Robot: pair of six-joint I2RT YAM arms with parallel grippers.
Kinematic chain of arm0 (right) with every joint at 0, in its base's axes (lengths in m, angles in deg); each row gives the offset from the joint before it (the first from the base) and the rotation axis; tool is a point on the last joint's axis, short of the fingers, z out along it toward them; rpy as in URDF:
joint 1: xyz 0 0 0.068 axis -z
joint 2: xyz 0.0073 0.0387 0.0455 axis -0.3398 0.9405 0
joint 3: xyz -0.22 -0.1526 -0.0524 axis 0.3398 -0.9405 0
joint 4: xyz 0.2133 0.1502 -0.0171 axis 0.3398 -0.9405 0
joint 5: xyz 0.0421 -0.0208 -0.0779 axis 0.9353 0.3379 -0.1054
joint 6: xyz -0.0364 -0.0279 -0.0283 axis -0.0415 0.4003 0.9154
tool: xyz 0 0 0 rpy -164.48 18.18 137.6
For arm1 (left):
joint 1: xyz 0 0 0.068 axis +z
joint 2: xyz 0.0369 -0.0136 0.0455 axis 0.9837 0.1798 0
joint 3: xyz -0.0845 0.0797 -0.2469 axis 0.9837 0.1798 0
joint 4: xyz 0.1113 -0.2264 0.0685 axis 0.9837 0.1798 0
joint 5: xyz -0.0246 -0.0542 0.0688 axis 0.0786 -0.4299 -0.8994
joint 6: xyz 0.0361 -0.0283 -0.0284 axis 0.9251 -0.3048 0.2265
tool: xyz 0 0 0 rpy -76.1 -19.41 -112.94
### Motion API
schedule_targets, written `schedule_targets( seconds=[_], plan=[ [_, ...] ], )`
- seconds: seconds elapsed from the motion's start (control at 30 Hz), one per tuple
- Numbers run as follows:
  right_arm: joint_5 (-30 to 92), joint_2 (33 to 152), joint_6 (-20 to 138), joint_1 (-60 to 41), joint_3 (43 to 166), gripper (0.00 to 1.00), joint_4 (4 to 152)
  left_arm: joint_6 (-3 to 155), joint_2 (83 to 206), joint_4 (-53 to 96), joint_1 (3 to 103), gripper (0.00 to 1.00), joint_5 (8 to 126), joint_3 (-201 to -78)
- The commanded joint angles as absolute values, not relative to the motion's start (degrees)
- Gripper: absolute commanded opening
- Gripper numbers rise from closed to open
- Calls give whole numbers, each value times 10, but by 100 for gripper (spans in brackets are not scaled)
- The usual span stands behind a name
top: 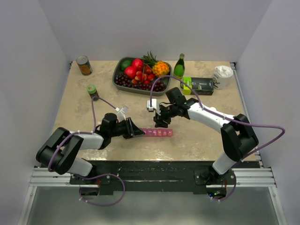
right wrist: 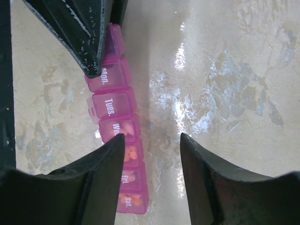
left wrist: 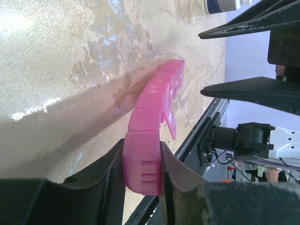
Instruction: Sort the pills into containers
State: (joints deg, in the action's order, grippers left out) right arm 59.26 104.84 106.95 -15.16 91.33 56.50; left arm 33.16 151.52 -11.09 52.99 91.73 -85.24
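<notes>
Containers (right wrist: 112, 103) end clamped in left gripper (left wrist: 142, 161); right gripper (right wrist: 152, 147) apart, finger (right wrist: 89, 183) half-covering Wed label.

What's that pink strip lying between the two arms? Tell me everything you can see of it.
It is a pill organiser strip of translucent pink plastic: a row of small square lidded compartments with white day labels; Mon., Tues. and part of Wed. are readable. It slants, its left end held up off the beige table. The left gripper is shut on the end beside Mon. The right gripper hangs open above the middle, not holding it. A few orange pills show in two compartments toward the Sat. end, and one lid stands raised.
</notes>
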Motion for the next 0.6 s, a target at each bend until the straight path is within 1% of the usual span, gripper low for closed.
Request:
schedule_targets(
  seconds=[0.0, 0.03, 0.13, 0.23, 0.4, 0.57],
  plan=[
    [650, 1029, 1127, -160, 932, 66, 518, 343, 1524, -108, 532, 0, 896, -842],
    [657, 1029, 1144, -174, 928, 71, 505, 341, 1525, -110, 532, 0, 896, -841],
    [619, 1032, 1155, -207, 911, 84, 518, 333, 1529, -122, 533, 0, 902, -840],
    [588, 1047, 1125, -223, 917, 87, 542, 327, 1531, -132, 533, 0, 907, -837],
    [528, 1066, 1094, -250, 914, 87, 582, 323, 1534, -141, 533, 0, 909, -835],
    [503, 1079, 1084, -260, 916, 85, 595, 318, 1538, -150, 533, 0, 913, -834]
  ],
)
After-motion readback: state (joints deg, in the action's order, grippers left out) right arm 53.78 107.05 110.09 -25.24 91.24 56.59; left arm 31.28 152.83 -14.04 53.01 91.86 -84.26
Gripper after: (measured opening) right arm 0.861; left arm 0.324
